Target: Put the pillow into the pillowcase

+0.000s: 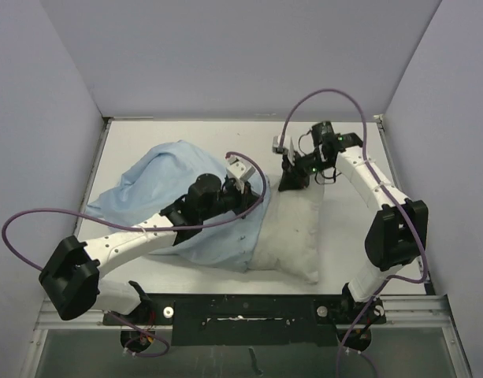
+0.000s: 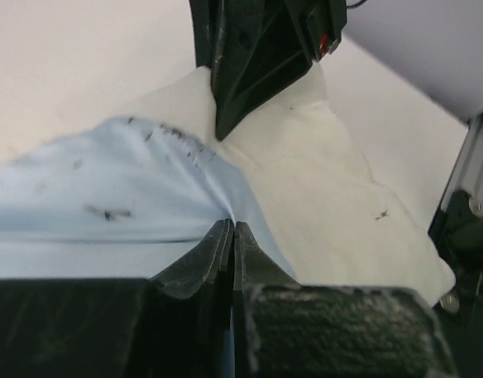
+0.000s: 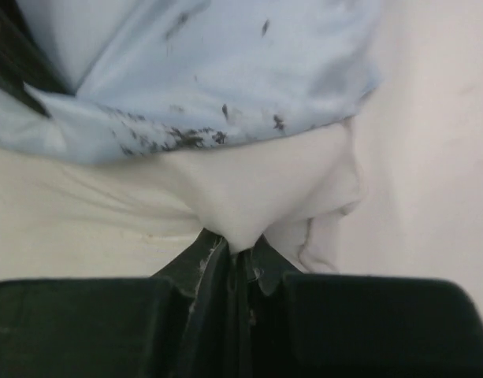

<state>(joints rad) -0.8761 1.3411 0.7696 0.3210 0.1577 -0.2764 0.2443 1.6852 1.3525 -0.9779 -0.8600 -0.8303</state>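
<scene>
The off-white pillow (image 1: 292, 232) lies on the table right of centre, its left part covered by the light-blue pillowcase (image 1: 158, 185). My left gripper (image 2: 232, 227) is shut on the pillowcase (image 2: 107, 205) edge where it meets the pillow (image 2: 320, 189). My right gripper (image 3: 243, 250) is shut on a pinch of the pillow (image 3: 249, 189) near its far corner, just below the pillowcase (image 3: 225, 71) hem. In the top view the left gripper (image 1: 245, 197) and right gripper (image 1: 292, 183) are close together at the pillow's far edge.
Grey walls enclose the white table (image 1: 343, 142) on three sides. A metal rail (image 1: 241, 307) runs along the near edge by the arm bases. The right arm's fingers (image 2: 249, 71) hang just beyond my left jaws.
</scene>
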